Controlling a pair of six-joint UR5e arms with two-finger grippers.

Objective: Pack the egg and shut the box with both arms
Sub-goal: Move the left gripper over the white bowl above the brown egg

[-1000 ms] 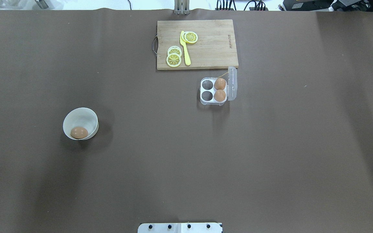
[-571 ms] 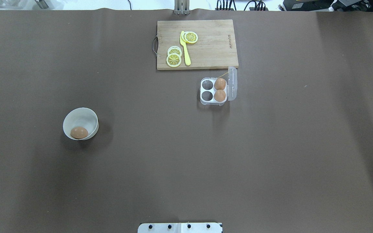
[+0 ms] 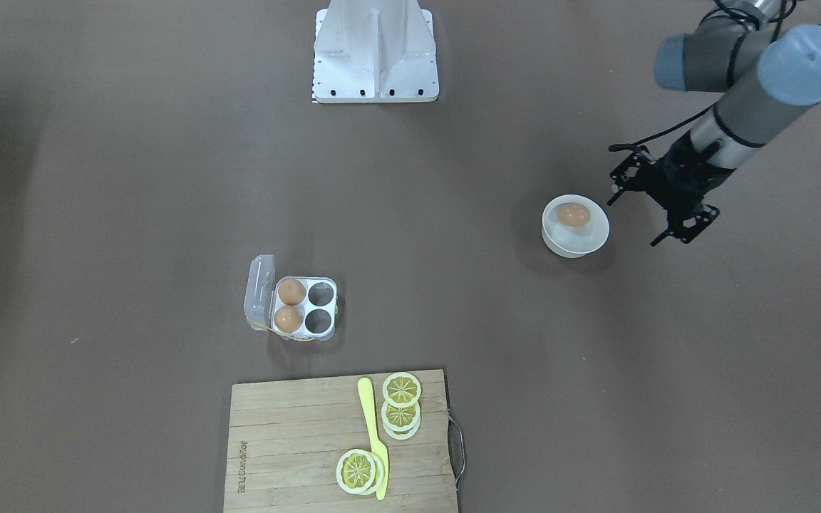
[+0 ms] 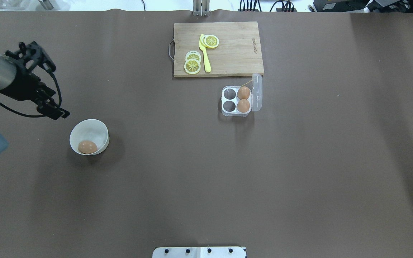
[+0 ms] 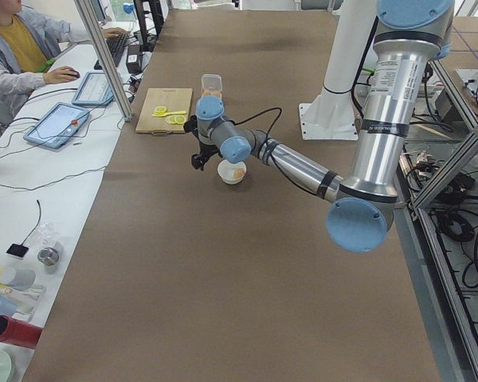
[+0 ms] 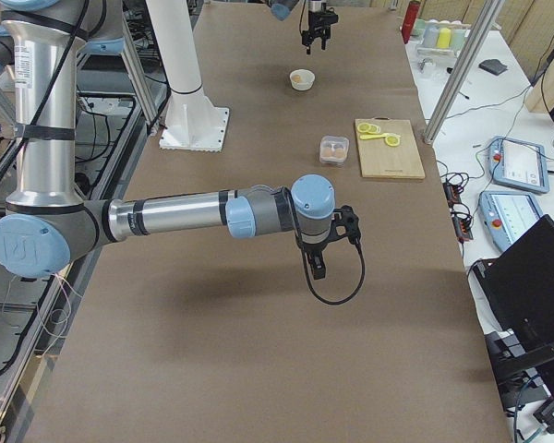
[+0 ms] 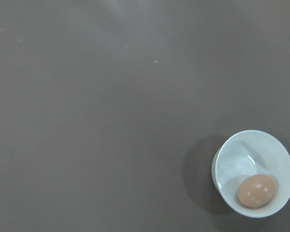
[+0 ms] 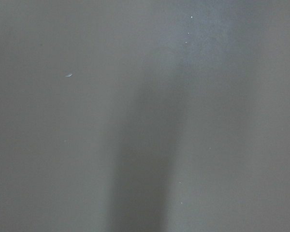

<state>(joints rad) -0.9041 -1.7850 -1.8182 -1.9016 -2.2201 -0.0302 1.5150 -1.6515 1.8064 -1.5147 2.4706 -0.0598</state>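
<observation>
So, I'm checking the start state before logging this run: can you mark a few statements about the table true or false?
1. The box has its lid open. True.
2. Three eggs sit in the box. False: two eggs, and two cups are empty.
3. An egg lies in the white bowl. True.
4. The left gripper holds an egg. False: its fingers are open and empty, beside the bowl.
5. The yellow knife lies on the cutting board. True.

Overhead and front views opposed, sharing box [image 4: 236, 100], 2 table-end views, wrist cameras downward
</observation>
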